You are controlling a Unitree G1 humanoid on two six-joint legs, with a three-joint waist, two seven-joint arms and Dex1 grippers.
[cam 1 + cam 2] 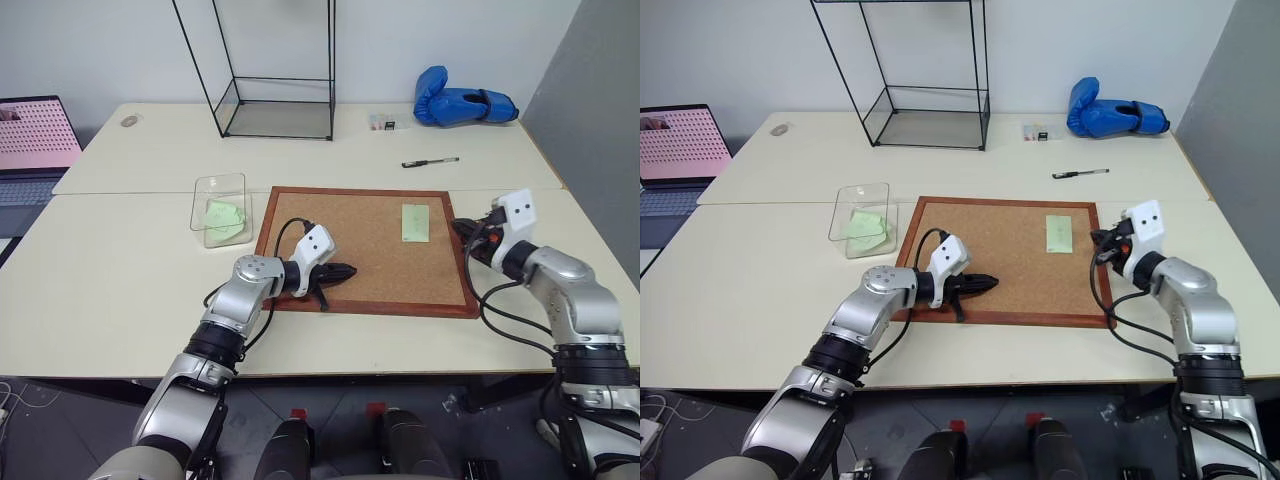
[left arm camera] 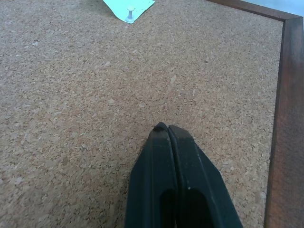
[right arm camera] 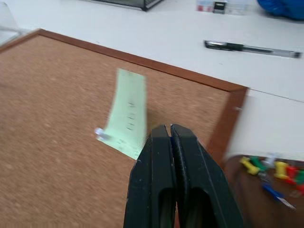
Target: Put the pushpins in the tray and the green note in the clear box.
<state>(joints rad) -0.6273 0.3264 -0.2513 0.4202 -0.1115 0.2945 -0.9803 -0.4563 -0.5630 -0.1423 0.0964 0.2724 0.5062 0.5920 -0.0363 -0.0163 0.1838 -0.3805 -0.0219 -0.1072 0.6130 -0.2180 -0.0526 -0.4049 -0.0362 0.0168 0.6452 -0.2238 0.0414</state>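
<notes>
The green note (image 1: 415, 222) lies on the right part of the wood-framed corkboard (image 1: 300, 215), with a pale pushpin (image 3: 99, 133) at one near corner. My right gripper (image 3: 170, 128) is shut just off the board's right edge, beside the note, with nothing visible between its fingers. Next to it the dark tray (image 3: 247, 194) holds several coloured pushpins (image 3: 278, 170). My left gripper (image 1: 348, 270) is shut and empty, low over the bare cork at the board's front left. The clear box (image 1: 221, 208) stands left of the board with a green slip (image 1: 224, 215) inside.
A tall black wire-framed glass case (image 1: 275, 70) stands at the back. A pen (image 1: 430, 162) and a blue boxing glove (image 1: 462, 103) lie at the back right. A laptop (image 1: 30, 150) sits at the far left.
</notes>
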